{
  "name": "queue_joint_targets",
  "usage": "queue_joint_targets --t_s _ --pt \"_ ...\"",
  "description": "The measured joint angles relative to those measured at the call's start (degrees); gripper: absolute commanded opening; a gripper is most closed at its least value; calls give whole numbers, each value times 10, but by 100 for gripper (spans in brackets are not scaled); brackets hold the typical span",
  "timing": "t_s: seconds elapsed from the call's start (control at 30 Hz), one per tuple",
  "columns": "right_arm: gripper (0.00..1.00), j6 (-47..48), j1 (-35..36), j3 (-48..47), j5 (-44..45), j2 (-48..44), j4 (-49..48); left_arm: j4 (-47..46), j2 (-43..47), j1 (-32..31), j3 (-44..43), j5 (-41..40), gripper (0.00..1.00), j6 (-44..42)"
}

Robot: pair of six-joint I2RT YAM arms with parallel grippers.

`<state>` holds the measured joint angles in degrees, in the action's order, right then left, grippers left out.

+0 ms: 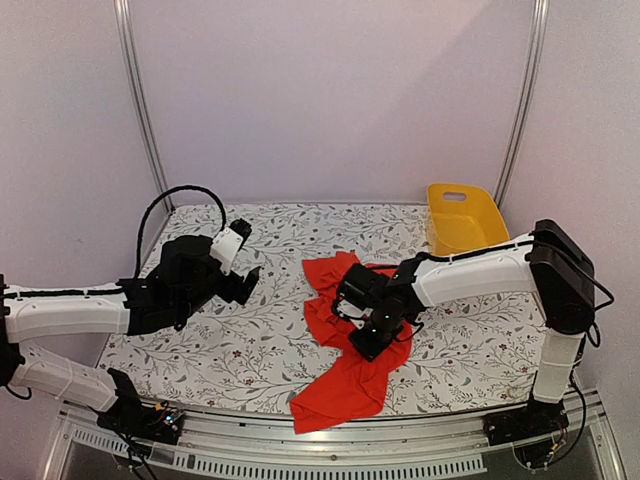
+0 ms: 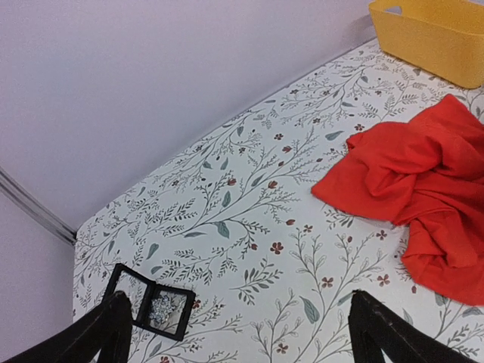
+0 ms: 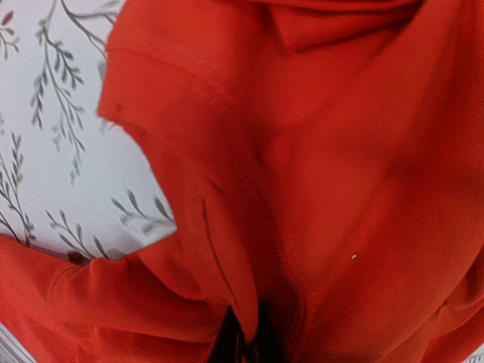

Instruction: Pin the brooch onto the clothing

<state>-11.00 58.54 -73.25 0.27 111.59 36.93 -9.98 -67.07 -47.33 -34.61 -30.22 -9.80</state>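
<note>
Meanwhile right claw (image 3: 246, 344) pinches clothing (image 3: 340, 189) fold tight, likely to spread it for pinning; left claw (image 2: 242, 336) gapes wide, brooch (image 2: 160, 308) (in black box (image 2: 125, 291)) beside one finger.

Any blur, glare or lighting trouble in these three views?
Top external: even, soft light, no glare. Left wrist: crisp table print, brooch glinting but tiny, left gripper in dark silhouette. Right wrist: red T-shirt fills the frame, slightly soft.

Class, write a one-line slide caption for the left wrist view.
Open left end effector near the brooch in its black box; crumpled red T-shirt and yellow basket beyond.
</note>
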Motion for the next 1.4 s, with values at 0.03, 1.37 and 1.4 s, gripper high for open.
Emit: queue_joint_targets --t_s 0.03,1.37,1.4 --pt "0 -9 -6 28 5 -23 8 0 0 0 0 -1 100 0" --pt "0 -73 -118 78 -6 -66 0 28 -33 1 -15 41 99 -6" --pt "0 -72 -118 78 -7 -67 1 34 -38 1 -19 56 99 -12"
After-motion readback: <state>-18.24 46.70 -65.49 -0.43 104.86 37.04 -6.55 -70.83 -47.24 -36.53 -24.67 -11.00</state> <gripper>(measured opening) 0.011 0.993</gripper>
